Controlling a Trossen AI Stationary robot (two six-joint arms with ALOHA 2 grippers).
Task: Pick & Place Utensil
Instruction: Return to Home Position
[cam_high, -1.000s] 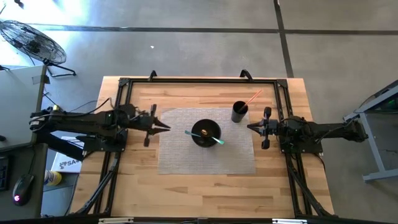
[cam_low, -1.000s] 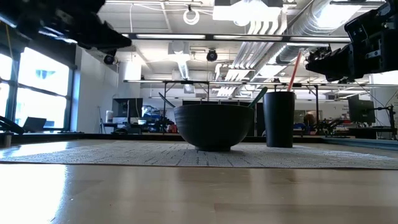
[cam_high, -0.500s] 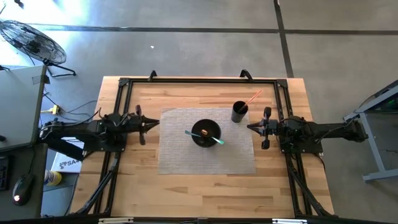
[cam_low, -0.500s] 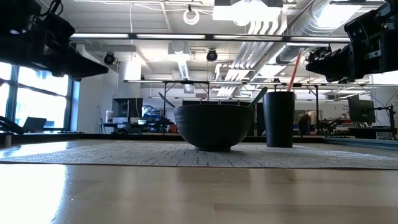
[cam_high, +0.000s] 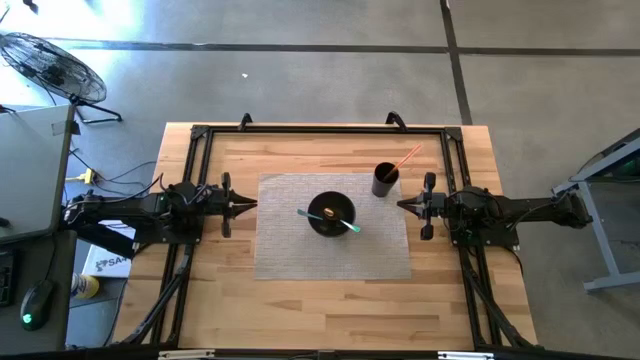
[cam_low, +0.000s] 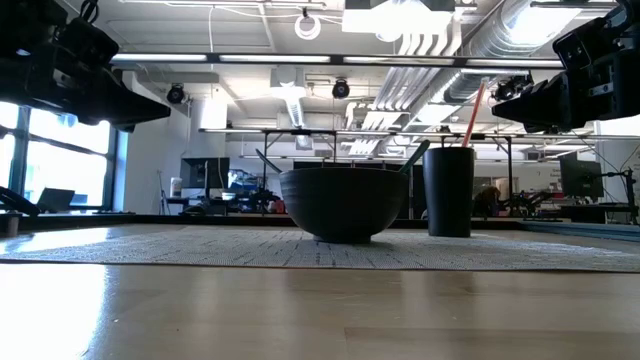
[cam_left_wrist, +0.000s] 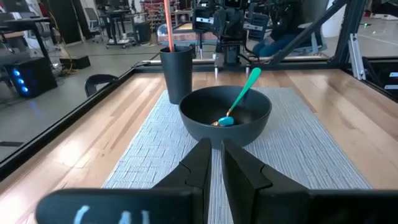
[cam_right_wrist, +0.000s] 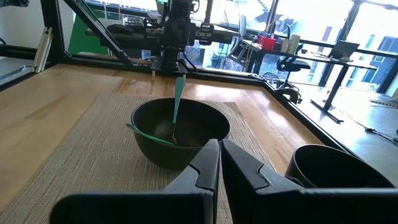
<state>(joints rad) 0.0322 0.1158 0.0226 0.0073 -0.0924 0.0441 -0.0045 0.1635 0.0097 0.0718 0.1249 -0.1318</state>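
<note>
Left gripper (cam_high: 248, 204): dark, fingers pinched to a narrow slit, nothing held, raised just off the mat's left edge. Grey woven mat (cam_high: 290, 250), rectangular, on a pale plank table (cam_high: 330, 300). Mid-mat: round matte black bowl (cam_high: 316, 222) with the green spoon (cam_high: 352, 227) inside, handle leaning over the rim. Toward the mat's far right corner stands a tall black cup (cam_low: 448, 195), orange straw (cam_high: 406, 158) slanting out. Right gripper (cam_high: 402, 205): likewise pinched, nothing held, raised at the mat's right edge near the cup.

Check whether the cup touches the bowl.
Apart. The high view shows a strip of mat between the cup and the bowl.
</note>
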